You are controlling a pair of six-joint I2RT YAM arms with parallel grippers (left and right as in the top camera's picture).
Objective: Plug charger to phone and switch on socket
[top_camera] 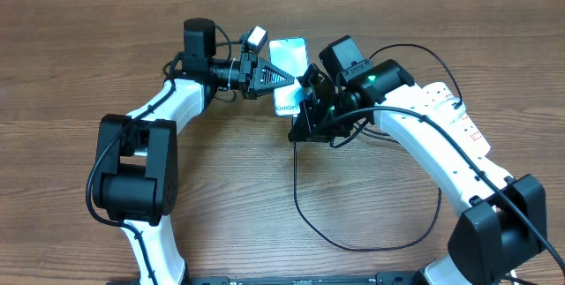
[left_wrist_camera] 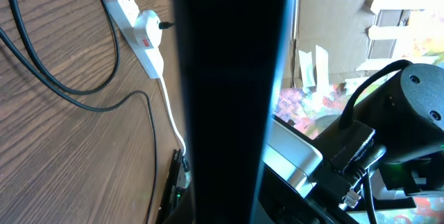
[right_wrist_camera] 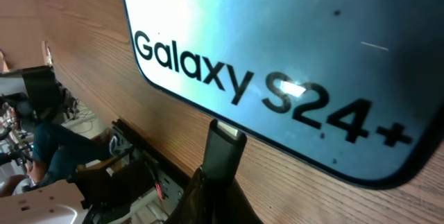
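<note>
- Pinched between the dark fingers of the right gripper (right_wrist_camera: 220, 186), the connector tip (right_wrist_camera: 226, 144) of the charger (top_camera: 295, 179) points straight ahead, the jaws closed narrow on it.
- Just ahead of the tip, touching it, lies the bottom edge of the phone (right_wrist_camera: 298, 37). Its screen is lit and reads "Galaxy S24+". The port itself does not show in the wrist view.
- Behind the gripper, the charger trails back in a wide loop across the wooden table (top_camera: 247, 197).
- Across the phone from the right gripper, the left gripper (top_camera: 272, 78) meets the phone's side edge. A dark bar fills its wrist view, so whether its fingers clamp the phone or merely brace it cannot be told.
- Farther out, well away from both grippers, the socket (left_wrist_camera: 135, 23) lies with its white cord (left_wrist_camera: 170, 106) running off. The overhead view shows it partly under the right arm.
- Insertion appears to be the step in hand. It should go best with the tip centred on the bottom edge, its flat face level with the screen, and a slow push along the phone's length. The far gripper needs to steady the phone against sliding, and the loop should keep enough slack.
</note>
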